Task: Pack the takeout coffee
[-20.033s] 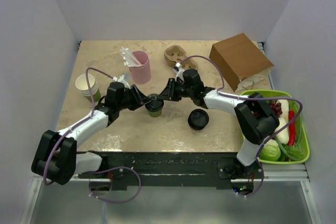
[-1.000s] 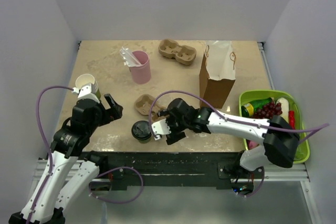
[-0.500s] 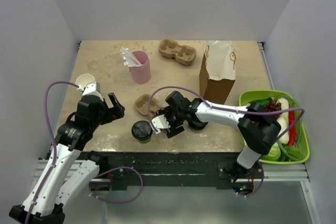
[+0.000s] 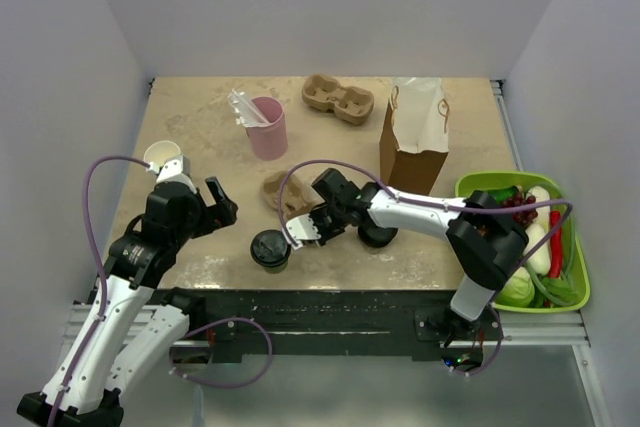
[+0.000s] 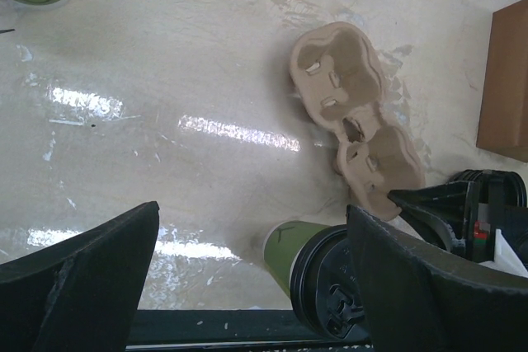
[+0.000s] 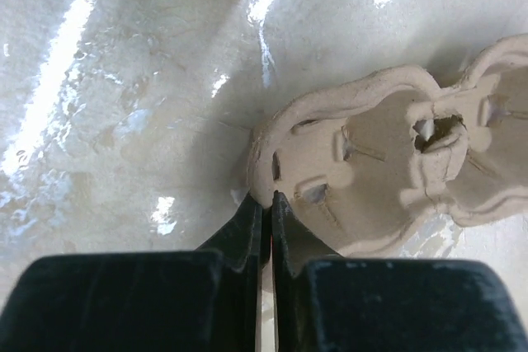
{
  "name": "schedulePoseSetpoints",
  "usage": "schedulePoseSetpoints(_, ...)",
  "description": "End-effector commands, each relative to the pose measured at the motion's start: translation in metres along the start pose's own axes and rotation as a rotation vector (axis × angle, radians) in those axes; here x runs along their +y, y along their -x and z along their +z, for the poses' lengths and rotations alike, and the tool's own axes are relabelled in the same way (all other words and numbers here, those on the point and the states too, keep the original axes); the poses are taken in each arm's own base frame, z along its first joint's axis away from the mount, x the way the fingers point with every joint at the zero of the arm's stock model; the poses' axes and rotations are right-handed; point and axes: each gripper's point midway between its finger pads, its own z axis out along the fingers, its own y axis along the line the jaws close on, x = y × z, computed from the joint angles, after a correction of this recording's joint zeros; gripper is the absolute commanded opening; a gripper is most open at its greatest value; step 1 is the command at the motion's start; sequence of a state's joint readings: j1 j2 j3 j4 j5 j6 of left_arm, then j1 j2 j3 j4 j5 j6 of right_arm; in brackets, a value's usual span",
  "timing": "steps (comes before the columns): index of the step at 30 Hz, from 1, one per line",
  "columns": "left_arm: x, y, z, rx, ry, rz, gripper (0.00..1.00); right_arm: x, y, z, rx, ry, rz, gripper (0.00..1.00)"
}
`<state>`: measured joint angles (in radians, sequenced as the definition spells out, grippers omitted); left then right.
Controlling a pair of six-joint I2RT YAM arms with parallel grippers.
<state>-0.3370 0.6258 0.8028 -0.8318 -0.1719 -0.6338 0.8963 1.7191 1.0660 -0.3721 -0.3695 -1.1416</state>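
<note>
My right arm folds at the elbow and stretches low over the counter. My right fingers are clenched together, tips against the rim of the tan moulded-pulp two-cup carrier. My left arm hovers left of the carrier, my left fingers released and spread wide. The small paper cup with a round black plastic lid stands upright near the carrier's near side, ungripped.

black lid on the green takeout coffee; pink cup; brown paper bag; tan pulp carrier; lime green basket; beige marbled desk.
</note>
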Motion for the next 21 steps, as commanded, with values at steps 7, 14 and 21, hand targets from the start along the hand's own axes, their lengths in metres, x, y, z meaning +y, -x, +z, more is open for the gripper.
schedulePoseSetpoints(7, -0.002, 0.004, 0.0, -0.025, -0.017, 0.022, 1.0, -0.017, 0.062, -0.088, -0.145, -0.161, -0.02, 0.0)
schedulePoseSetpoints(14, -0.003, 0.005, -0.001, -0.035, -0.026, 0.023, 1.0, -0.06, 0.12, -0.214, -0.248, -0.513, 0.065, 0.0)
schedulePoseSetpoints(21, -0.006, 0.006, -0.004, -0.05, -0.054, 0.026, 1.0, -0.099, 0.086, -0.315, -0.1, -0.952, 0.474, 0.0)
